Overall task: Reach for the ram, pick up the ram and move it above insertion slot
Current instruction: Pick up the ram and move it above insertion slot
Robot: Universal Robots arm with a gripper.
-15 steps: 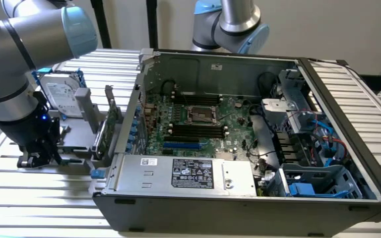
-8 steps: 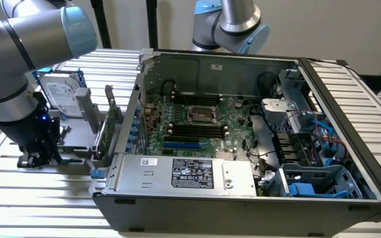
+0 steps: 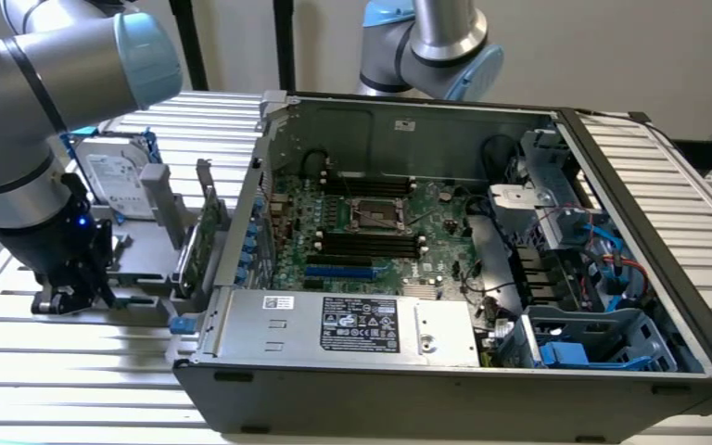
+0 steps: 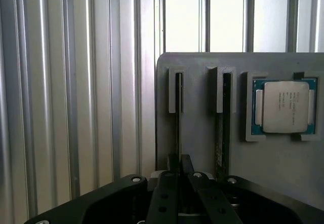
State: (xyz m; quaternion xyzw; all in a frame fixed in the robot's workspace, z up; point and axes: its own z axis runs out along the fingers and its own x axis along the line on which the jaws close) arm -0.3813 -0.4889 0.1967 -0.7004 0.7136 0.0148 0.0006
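Observation:
The ram [image 4: 178, 112] is a thin green stick seen edge-on, standing in a narrow slot of a grey holder plate [image 4: 197, 133]. My gripper [image 4: 180, 159] sits over its near end, with the two black fingers drawn close together on either side of the stick. The ram still rests in its slot. In the exterior view my gripper [image 3: 66, 295] is low over the grey holder [image 3: 146, 278], outside the computer case on the exterior view's left. The motherboard's black insertion slots [image 3: 362, 243] lie inside the open case, well away from the gripper.
A second thin stick [image 4: 221, 133] stands in the neighbouring slot, with a silver processor [image 4: 283, 106] in a pocket beside it. A hard drive [image 3: 115, 176] stands at the back of the holder, and a green expansion card [image 3: 214, 218] stands beside the case. Another arm [image 3: 437, 46] rises behind the case.

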